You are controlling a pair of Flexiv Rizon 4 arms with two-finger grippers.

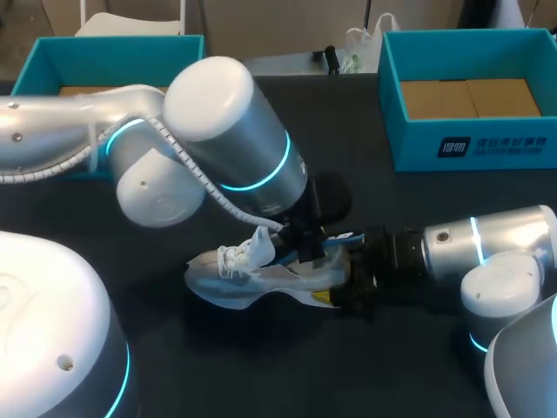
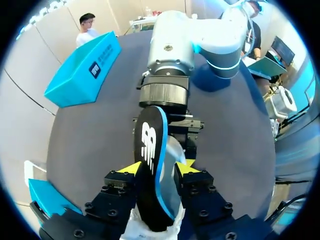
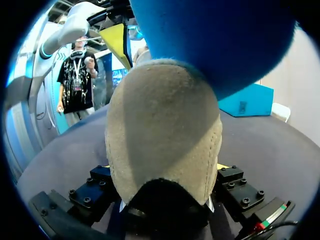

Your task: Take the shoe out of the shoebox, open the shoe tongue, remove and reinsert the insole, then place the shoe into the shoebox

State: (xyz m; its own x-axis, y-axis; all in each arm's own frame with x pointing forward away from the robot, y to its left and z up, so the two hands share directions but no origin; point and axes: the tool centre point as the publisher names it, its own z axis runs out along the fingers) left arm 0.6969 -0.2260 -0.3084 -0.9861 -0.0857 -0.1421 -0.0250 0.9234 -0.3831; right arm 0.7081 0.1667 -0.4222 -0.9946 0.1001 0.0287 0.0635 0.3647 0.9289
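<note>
A white and grey shoe [image 1: 252, 272] stands upright in the middle of the dark table. My right gripper [image 1: 346, 286] is shut on its beige heel [image 3: 165, 125], which fills the space between the fingers. Above the shoe's opening is my left gripper [image 1: 305, 251], whose yellow-tipped fingers [image 2: 131, 169] stand apart. Between them a black insole with a blue edge [image 2: 152, 165] sticks up out of the shoe. The insole's blue underside [image 3: 215, 35] looms over the heel in the right wrist view. A teal shoebox [image 1: 470, 96] stands at the back right.
A second teal box [image 1: 113, 52] stands at the back left, partly behind my left arm [image 1: 226, 131]. My right arm [image 1: 487, 261] lies low over the table's right side. Some small items [image 1: 348, 52] sit at the far edge between the boxes.
</note>
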